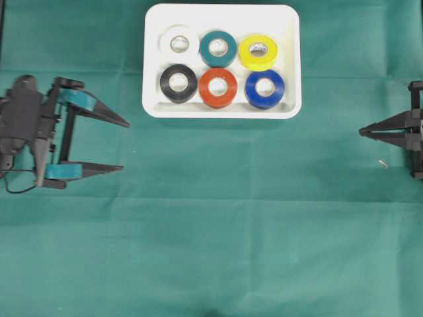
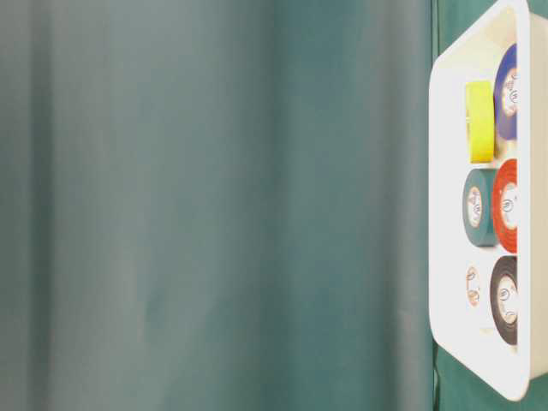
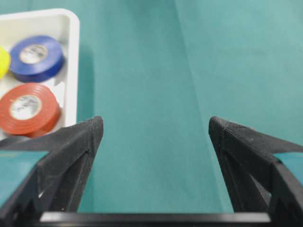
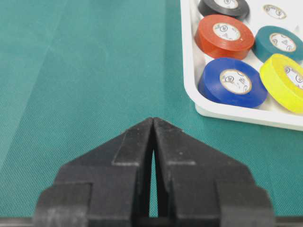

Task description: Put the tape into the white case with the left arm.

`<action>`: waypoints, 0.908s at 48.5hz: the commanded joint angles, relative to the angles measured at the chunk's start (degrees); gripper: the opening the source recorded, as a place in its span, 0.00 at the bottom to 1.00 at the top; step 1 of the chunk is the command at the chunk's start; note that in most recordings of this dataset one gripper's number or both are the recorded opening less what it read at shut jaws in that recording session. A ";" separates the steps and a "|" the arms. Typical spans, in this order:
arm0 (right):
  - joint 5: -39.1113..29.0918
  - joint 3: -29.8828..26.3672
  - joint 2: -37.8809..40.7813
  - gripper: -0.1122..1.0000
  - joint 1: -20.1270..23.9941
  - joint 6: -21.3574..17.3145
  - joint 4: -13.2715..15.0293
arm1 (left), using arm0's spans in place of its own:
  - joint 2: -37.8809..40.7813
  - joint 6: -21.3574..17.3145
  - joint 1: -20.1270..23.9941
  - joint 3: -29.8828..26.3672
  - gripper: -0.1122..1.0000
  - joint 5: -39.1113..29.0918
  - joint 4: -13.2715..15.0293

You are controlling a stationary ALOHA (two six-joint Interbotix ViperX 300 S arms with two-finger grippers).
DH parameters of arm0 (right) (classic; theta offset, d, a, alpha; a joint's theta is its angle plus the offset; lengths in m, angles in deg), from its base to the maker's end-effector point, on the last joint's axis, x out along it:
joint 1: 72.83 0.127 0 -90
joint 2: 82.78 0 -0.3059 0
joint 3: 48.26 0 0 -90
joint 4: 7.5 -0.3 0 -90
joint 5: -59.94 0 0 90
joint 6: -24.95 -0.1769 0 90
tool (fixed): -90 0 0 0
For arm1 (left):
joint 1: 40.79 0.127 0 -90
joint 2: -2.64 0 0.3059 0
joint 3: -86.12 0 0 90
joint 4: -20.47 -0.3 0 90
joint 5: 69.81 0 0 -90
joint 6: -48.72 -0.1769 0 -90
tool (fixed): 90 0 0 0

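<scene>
The white case (image 1: 221,112) lies at the top middle of the green cloth. Several tape rolls lie inside it: white (image 1: 178,43), teal (image 1: 218,47) and yellow (image 1: 258,51) in the far row, black (image 1: 178,82), red (image 1: 218,87) and blue (image 1: 264,88) in the near row. My left gripper (image 1: 125,146), with teal bands, hovers at the left edge, well left of the case, wide open and empty. In the left wrist view only cloth shows between its fingertips (image 3: 97,124), with the case rim (image 3: 73,56) at upper left. My right gripper (image 1: 361,132) rests at the right edge, shut on nothing.
Green cloth (image 1: 218,231) covers the whole table. A tiny pale scrap (image 1: 383,163) lies near the right gripper. A thin black cable (image 1: 13,188) loops below the left arm. In the table-level view the case (image 2: 441,214) appears at the right edge.
</scene>
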 commanded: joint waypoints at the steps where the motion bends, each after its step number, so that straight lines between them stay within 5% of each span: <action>1: 0.70 -0.53 0.26 0.02 -0.09 0.00 0.00 | -3.08 0.00 0.44 0.79 0.97 0.53 0.09; 44: 0.70 -0.53 0.26 0.02 -1.14 0.00 0.00 | -26.72 0.26 3.16 13.54 0.97 -2.81 0.09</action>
